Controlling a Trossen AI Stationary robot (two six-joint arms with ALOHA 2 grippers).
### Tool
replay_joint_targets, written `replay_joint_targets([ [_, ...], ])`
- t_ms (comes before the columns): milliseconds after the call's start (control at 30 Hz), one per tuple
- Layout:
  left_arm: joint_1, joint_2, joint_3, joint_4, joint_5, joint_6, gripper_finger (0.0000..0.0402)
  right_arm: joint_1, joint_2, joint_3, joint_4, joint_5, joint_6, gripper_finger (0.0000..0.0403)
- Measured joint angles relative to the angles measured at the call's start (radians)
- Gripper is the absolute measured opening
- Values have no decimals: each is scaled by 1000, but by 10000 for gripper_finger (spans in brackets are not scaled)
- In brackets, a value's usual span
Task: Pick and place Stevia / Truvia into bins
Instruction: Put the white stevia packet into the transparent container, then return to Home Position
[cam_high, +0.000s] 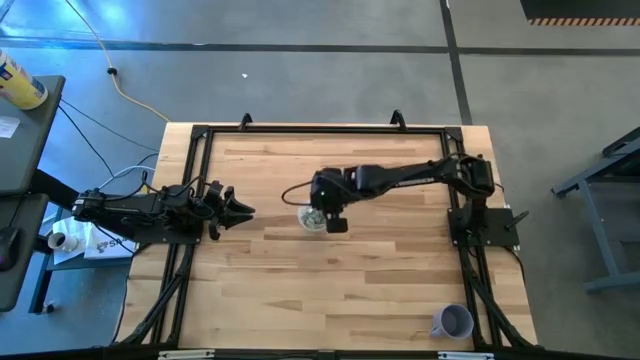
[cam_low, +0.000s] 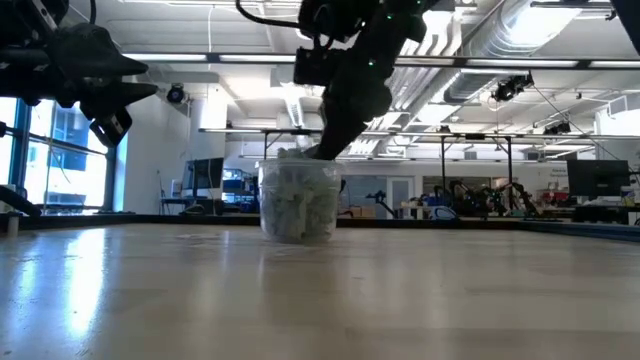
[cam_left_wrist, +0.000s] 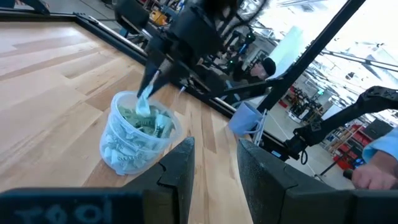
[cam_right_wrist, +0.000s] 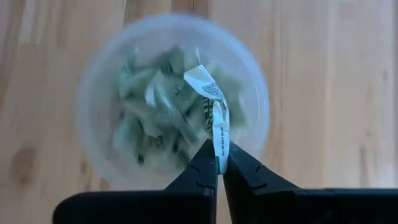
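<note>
Stevia packets (cam_right_wrist: 163, 118) fill the clear cup (cam_left_wrist: 134, 140) mid-bench, directly under my right jaws. My left jaws (cam_high: 240, 211) wait partly open, well left of the cup. My right jaws (cam_right_wrist: 221, 163) pinch one packet (cam_right_wrist: 213, 111) just above the cup's rim.

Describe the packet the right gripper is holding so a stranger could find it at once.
Near the middle of the wooden table stands a clear cup full of green-and-white packets. One packet stands on edge above the heap, pinched in the right gripper.
</note>
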Motion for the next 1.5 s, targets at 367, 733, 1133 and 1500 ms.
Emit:
replay_joint_targets([
  [367, 0, 0, 0, 0, 0, 0, 156, 40, 51, 0, 22, 51, -63, 20],
  [733, 0, 0, 0, 0, 0, 0, 156, 44, 25, 1, 8, 177, -181, 75],
  [1133, 0, 0, 0, 0, 0, 0, 156, 71, -100, 2, -63, 222, -228, 140],
  [1500, 0, 0, 0, 0, 0, 0, 156, 94, -641, -277, -231, 248, 213, 149],
])
